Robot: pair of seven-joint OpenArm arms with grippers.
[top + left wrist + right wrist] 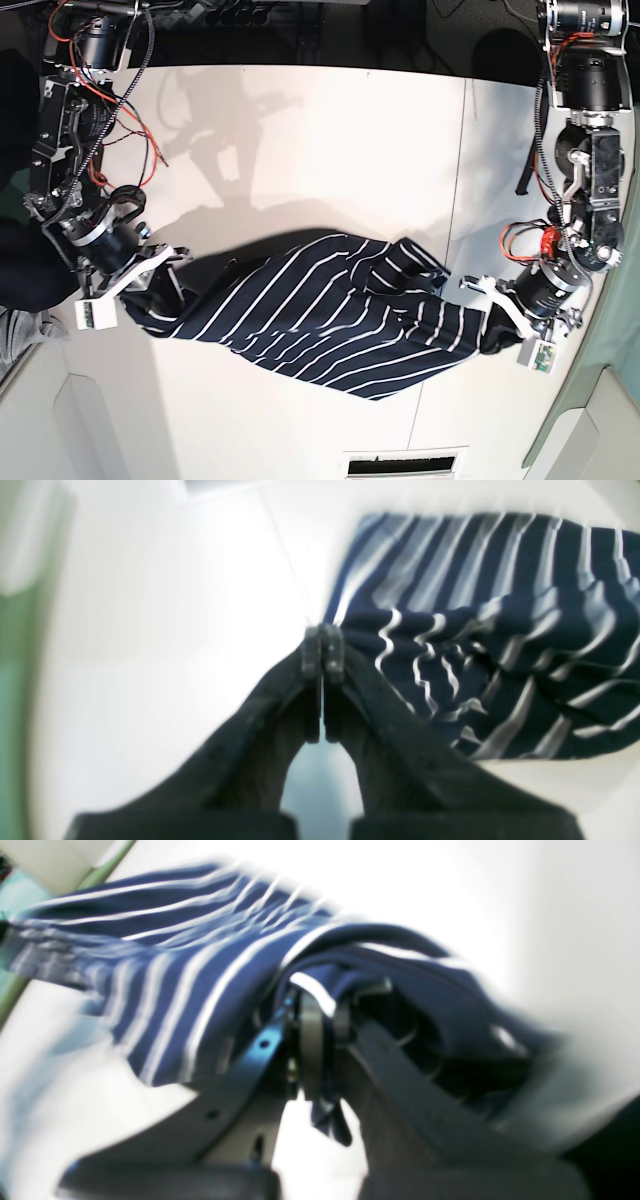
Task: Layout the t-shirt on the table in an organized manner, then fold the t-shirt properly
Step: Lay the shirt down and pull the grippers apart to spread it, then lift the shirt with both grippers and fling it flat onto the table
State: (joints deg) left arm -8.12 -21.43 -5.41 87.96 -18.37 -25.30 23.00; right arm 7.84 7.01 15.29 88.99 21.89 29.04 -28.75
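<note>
White table (300,120); both end effectors clamp t-shirt (320,315).

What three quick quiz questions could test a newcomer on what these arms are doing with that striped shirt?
1. True or false: the t-shirt lies flat and fully spread on the table.
2. Which gripper has fabric pinched between its jaws: A the left gripper, B the right gripper, C neither?
3. Fill in: the shirt stretches between the two ____.

Key: 1 false, it is bunched and creased. 2 B for certain; the left one is shut at the shirt's edge, grip unclear. 3 arms.
</note>
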